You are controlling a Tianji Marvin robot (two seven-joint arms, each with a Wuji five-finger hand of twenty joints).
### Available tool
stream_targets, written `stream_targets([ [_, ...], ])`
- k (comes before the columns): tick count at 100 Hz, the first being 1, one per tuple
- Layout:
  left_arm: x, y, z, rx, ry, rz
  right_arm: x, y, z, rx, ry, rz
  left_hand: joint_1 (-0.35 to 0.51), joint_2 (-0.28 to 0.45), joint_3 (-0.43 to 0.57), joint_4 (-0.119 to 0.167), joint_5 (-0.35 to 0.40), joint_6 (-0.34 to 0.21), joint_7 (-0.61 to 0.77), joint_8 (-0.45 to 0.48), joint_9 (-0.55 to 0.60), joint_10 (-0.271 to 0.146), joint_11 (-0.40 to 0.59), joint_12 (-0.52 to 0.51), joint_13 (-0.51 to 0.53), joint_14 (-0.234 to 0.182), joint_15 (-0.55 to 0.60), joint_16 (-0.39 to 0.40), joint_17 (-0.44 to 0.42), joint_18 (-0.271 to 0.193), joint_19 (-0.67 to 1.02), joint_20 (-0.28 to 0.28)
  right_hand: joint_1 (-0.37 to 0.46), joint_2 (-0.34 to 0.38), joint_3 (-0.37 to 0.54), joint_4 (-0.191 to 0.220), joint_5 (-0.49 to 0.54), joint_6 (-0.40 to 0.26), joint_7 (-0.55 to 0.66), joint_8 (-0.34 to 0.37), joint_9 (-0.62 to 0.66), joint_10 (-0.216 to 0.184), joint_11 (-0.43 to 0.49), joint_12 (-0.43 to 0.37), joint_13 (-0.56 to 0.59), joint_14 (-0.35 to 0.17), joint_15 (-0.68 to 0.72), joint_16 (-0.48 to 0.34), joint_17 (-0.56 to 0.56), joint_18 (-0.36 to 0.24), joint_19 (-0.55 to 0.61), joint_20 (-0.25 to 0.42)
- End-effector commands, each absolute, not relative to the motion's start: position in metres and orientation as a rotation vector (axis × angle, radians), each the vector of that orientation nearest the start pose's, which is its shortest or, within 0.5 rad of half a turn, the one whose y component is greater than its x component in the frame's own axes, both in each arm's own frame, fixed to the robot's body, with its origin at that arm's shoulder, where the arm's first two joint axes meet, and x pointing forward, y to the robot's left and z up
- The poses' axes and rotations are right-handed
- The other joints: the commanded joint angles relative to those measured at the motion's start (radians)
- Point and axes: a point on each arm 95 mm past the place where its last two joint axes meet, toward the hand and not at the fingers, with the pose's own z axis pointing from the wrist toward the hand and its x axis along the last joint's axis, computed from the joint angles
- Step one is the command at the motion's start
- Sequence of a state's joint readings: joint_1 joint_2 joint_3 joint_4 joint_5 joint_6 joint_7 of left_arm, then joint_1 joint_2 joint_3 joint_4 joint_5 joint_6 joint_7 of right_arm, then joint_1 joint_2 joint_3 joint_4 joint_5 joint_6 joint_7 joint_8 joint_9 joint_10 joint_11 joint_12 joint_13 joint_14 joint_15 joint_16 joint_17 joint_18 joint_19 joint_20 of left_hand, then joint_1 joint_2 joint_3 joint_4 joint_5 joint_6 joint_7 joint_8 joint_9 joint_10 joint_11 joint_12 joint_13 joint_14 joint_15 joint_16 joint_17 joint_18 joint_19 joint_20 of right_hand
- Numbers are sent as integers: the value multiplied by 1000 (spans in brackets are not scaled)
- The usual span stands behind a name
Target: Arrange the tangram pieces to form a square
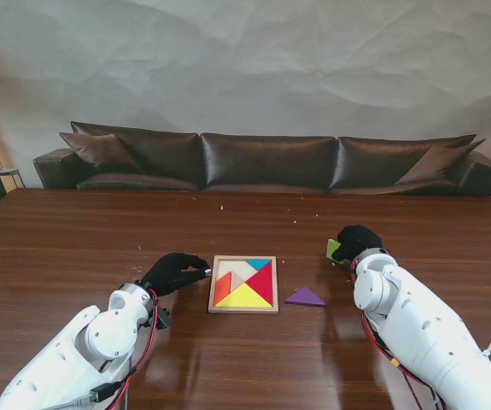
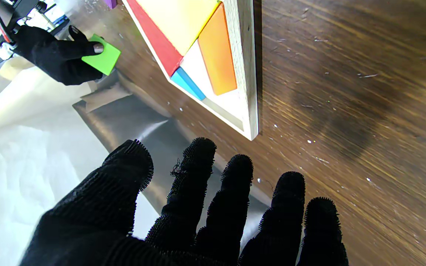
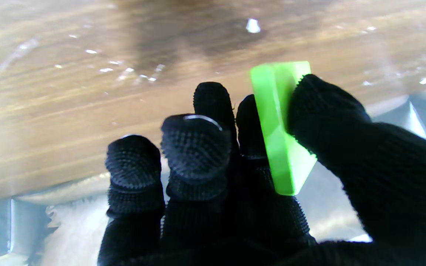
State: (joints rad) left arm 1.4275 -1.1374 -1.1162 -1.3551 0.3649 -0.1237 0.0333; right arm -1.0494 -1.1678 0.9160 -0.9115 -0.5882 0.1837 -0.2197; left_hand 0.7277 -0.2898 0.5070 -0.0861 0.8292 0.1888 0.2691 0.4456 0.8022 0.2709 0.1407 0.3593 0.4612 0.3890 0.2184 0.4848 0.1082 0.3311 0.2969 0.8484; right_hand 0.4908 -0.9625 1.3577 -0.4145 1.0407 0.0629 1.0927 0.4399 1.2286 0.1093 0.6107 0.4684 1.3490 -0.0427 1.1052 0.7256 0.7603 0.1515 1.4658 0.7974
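Observation:
A wooden square tray (image 1: 243, 308) sits mid-table holding red, yellow, orange, blue and pale pieces (image 1: 247, 282). A purple triangle (image 1: 305, 296) lies on the table just right of the tray. My right hand (image 1: 356, 243), black-gloved, is shut on a green square piece (image 1: 334, 249), pinched between thumb and fingers (image 3: 281, 129); the left wrist view also catches the green piece (image 2: 102, 58). My left hand (image 1: 172, 272) rests left of the tray, fingers (image 2: 202, 192) spread and holding nothing, fingertips near the tray's left edge (image 2: 248, 74).
A dark leather sofa (image 1: 266, 162) stands beyond the table's far edge. The brown table top (image 1: 74, 248) stretches wide on both sides of the tray.

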Motion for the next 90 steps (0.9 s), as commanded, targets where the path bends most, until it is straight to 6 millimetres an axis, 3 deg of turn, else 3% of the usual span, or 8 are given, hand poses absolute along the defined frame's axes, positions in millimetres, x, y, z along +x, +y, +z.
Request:
stream_targets([
  [1,429,-9,-364,-1809,1239,-1857,524,-33,-359,1560,1185,1304,21,42,-20,22,22,4,-3,6,11,6,-7,-9,-20,8,-16,-14,-17,6,-26,22,49,-29,63,17,49,-11,43,26,128,24,21,15,-27,-49,24,17,335,-13,36,0],
  [25,430,-7,-363,-1807,1228,-1863,515,13,-345,1591,1132,1428,23,44,-22,23,19,6,-5,4,11,6,-8,-9,-21,7,-16,-14,-18,4,-26,23,52,-33,54,16,51,-10,39,14,130,23,12,17,-28,-42,23,17,333,-1,33,-3],
  [50,430,-4,-363,-1802,1216,-1870,507,65,-348,1675,1084,1516,25,47,-26,23,19,7,-6,4,11,6,-8,-9,-21,8,-17,-14,-18,4,-27,23,60,-38,50,18,52,-5,40,2,129,25,5,17,-28,-34,24,17,332,9,31,-4],
  [90,429,0,-363,-1805,1196,-1875,496,117,-358,1801,1024,1575,29,49,-32,23,18,8,-7,3,10,9,-9,-10,-22,9,-19,-14,-21,3,-28,23,68,-39,47,19,53,0,42,-8,126,29,-1,16,-29,-21,25,17,330,27,29,-4],
])
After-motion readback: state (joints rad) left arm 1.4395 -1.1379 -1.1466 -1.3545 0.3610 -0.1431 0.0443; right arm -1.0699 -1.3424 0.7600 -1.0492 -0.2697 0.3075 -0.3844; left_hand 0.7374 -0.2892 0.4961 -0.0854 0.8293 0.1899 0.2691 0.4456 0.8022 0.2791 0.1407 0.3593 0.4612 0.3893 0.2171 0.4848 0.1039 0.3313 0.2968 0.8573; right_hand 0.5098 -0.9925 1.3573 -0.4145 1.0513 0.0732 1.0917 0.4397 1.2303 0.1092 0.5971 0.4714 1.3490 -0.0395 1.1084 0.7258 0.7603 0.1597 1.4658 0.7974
